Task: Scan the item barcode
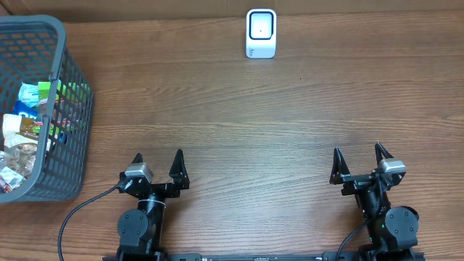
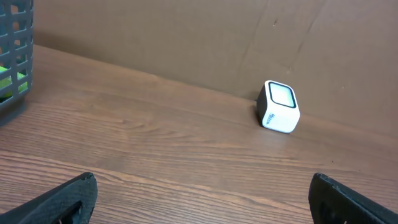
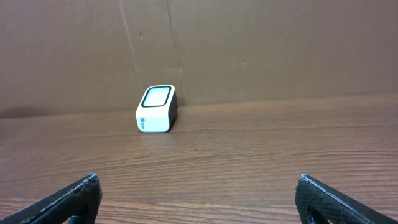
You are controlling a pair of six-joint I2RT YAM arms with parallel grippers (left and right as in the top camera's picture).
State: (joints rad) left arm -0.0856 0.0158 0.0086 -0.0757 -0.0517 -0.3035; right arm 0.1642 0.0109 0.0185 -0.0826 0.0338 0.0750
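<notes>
White boxy scanner (image 1: 261,32), face seemingly glass

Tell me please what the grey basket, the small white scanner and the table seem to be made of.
Basket: probably moulded plastic, matte grey; its walls are an even open lattice.
Scanner: likely hard plastic, smooth white shell with a glossy dark-framed window.
Table: wood or wood-look laminate, brown with long grain lines; which one cannot be told.
</notes>
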